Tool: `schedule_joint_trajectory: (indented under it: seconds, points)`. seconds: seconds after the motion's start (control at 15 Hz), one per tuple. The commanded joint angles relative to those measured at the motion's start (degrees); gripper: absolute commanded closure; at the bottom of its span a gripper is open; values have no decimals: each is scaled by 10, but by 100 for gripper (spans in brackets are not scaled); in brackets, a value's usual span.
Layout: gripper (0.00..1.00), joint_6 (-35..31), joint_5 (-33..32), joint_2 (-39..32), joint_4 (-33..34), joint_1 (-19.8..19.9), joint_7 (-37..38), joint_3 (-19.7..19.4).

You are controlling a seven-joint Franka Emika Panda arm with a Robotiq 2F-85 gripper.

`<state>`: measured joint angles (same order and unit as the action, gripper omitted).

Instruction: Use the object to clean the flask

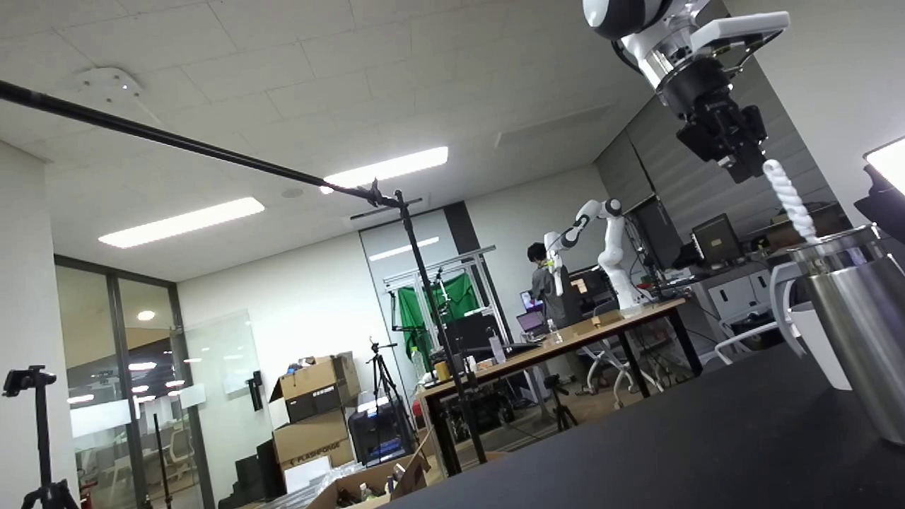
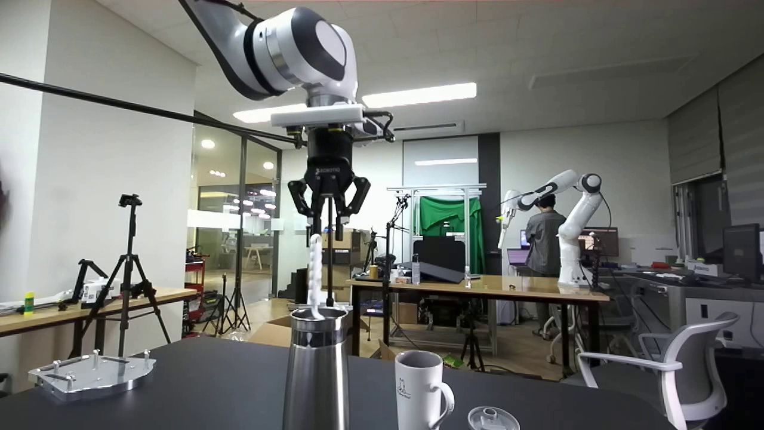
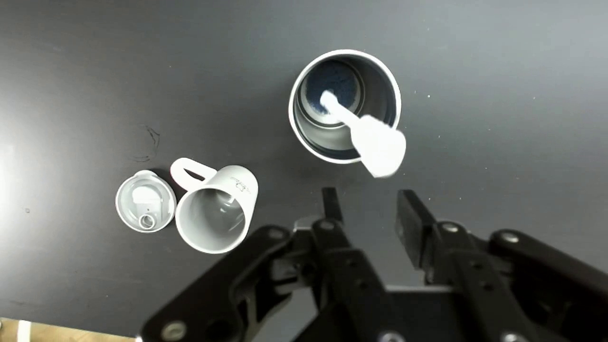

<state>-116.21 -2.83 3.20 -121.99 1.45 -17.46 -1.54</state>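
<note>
The tool (image 3: 366, 204) is partly spread: its 2 fingers stand apart with a visible gap. The white stick (image 2: 315, 269) is outside that gap, near the fingertips; contact cannot be determined. The stick's lower end sits inside the upright steel flask (image 2: 316, 382). The black worktop (image 2: 227, 382) carries the flask, 1 white mug (image 2: 415, 391) and 1 lid (image 3: 146, 202). Behind, 1 person (image 2: 543, 236) stands near 1 white robot arm (image 2: 582, 215).
</note>
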Motion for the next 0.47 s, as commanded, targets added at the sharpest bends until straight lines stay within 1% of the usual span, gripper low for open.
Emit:
schedule_joint_trajectory:
  seconds: [0.0,0.2,0.27,0.4]
  points:
    - [32,57,-11,30,11,-3,-21,0]
    - [12,98,-19,37,18,-5,-31,1]
    - [30,70,-9,34,7,-4,-23,-1]
    - [17,83,-12,36,8,-5,-29,-1]
